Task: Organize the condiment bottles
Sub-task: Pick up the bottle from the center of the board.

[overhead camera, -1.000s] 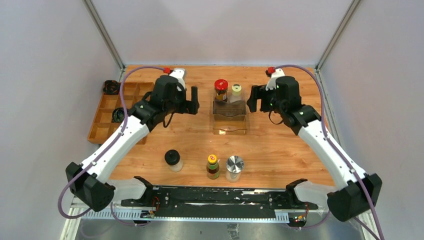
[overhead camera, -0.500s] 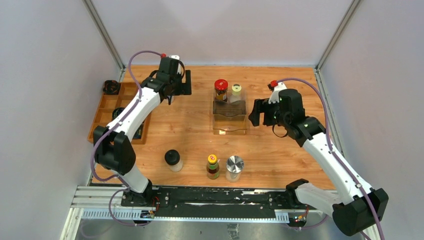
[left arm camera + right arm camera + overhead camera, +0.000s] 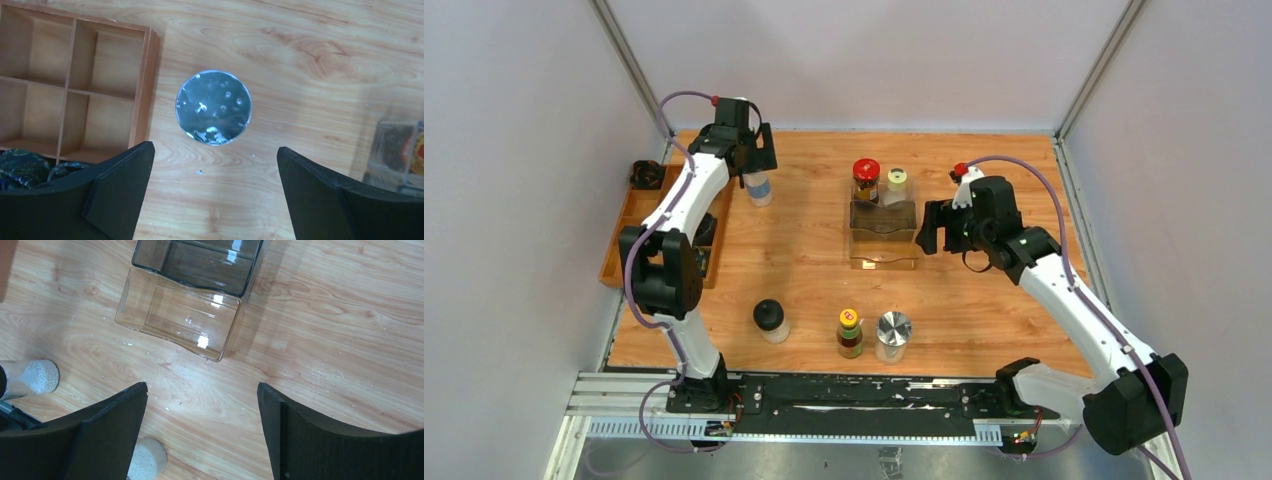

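Blue-labelled jar upright on the surface at the far left, just beside the wooden compartment tray; the wrist view looks straight down on its lid. Left fingers released and spread wide above it, holding nothing; the jar sits ahead of the tips, not between them. Likely risks: a straight descent lands short, clipping the lid or tipping the jar, and the tray-side finger may catch the tray wall. Right fingers also released and empty, beside the clear tiered rack. Red-lidded jar and yellow-capped shaker stand at its far end; a crowded placement could knock them.
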`<state>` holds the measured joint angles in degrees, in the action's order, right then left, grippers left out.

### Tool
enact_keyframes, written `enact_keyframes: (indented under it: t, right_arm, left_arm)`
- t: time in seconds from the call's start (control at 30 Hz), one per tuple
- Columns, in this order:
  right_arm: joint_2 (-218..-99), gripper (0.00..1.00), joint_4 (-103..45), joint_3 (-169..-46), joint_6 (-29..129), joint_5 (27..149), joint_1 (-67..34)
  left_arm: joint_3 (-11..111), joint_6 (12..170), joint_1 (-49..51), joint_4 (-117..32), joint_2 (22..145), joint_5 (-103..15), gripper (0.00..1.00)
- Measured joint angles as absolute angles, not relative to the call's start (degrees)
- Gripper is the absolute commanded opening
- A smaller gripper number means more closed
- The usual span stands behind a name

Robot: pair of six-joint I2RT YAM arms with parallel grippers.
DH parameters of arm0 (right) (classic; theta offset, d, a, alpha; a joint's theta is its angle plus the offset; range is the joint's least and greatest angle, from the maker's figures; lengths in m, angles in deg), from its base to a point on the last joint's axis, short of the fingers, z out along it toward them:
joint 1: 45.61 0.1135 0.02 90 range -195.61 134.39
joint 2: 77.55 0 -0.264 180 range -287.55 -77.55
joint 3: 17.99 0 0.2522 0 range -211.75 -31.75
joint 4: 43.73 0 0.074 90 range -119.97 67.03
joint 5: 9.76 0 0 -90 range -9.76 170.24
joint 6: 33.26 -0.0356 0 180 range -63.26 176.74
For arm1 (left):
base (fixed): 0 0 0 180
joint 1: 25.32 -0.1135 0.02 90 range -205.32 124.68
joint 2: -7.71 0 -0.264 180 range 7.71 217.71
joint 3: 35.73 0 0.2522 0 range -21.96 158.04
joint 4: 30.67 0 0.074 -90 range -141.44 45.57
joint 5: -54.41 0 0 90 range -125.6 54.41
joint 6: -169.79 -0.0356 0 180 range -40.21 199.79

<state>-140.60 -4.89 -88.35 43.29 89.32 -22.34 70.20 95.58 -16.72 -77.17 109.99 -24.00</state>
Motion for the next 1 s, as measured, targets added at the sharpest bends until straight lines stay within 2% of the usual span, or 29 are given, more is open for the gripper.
enact_keyframes:
  t: [0.33, 1.0]
  right_arm:
    - [-143.04, 0.86, -5.68, -88.13, 43.29, 89.78, -22.34]
    - [-145.62, 0.86, -7.84, -87.35, 43.31, 91.2, -22.34]
  left_arm:
    - [71.86, 94.77, -17.63, -77.08, 115.7, -24.46, 0.99]
    - [75.4, 93.7, -17.63, -75.83, 117.16, -22.86, 0.93]
